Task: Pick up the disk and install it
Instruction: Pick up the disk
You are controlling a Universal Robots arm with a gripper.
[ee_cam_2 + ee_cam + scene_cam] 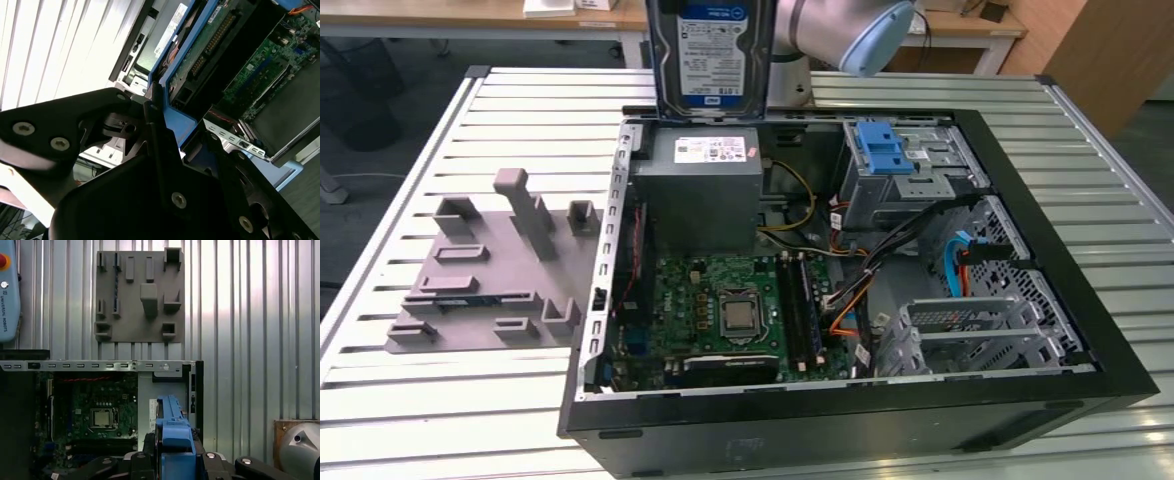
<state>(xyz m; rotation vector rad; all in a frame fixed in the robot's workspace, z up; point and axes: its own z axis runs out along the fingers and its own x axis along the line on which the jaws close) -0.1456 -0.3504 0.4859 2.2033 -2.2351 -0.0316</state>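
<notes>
In the exterior view, the disk hangs upright above the open case, over the end that holds the grey box. Its blue-and-white label faces the camera, with print too fine to make out. The grey box carries a white sticker and sits directly beneath the disk. Toward the exterior view's right, a blue clip lies on the drive cage, and cables cross the bay in front of it. The motherboard covers part of the case floor. A grey fixture rests on the slatted tabletop on the exterior view's left, apart from the case. In the second wrist view, the black fingers are closed on the blue frame of the disk, whose green circuit side extends away from them over the case. In the first wrist view, the disk is seen edge-on by its blue frame. It sits clamped between the fingers, above the grey box. A light-blue pendant with a red button and vertical lettering is near the case.
</notes>
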